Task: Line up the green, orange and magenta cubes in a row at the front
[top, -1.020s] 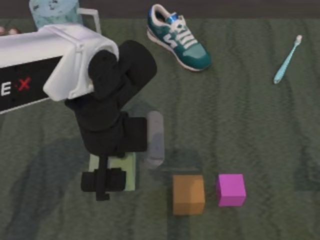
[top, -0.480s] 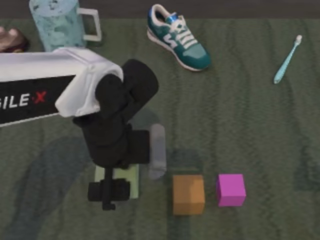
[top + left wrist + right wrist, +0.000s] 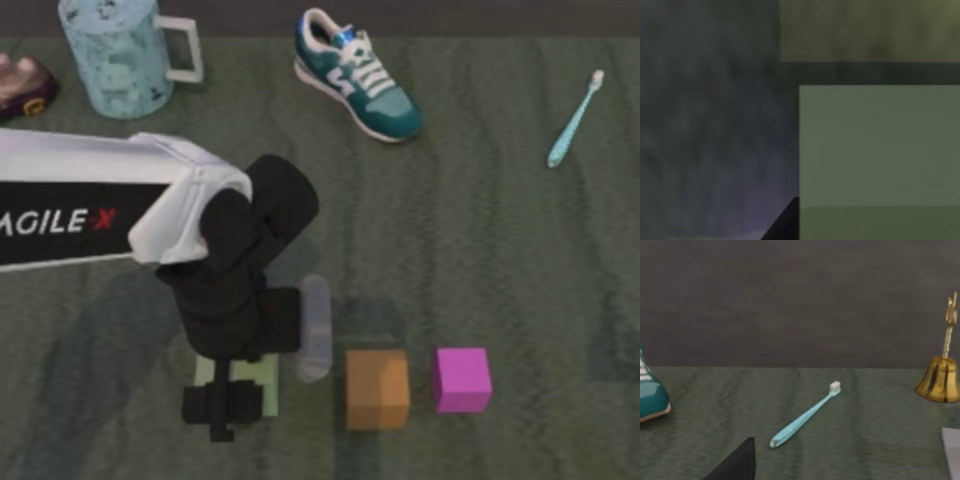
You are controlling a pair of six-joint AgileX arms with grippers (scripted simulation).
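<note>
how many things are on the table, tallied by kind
cubes: 3 (green cube, orange cube, magenta cube)
mug: 1
sneaker: 1
toothbrush: 1
bell: 1
toy car: 1
pale flat-sided object: 1
total: 9

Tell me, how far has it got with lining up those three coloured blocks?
Nearly there, it seems. The orange cube and magenta cube already sit side by side near the front edge. The left gripper is down over the green cube, which lies just left of the orange one, roughly in line. What looks left is letting go and pulling away. The right arm is out of the top view.
</note>
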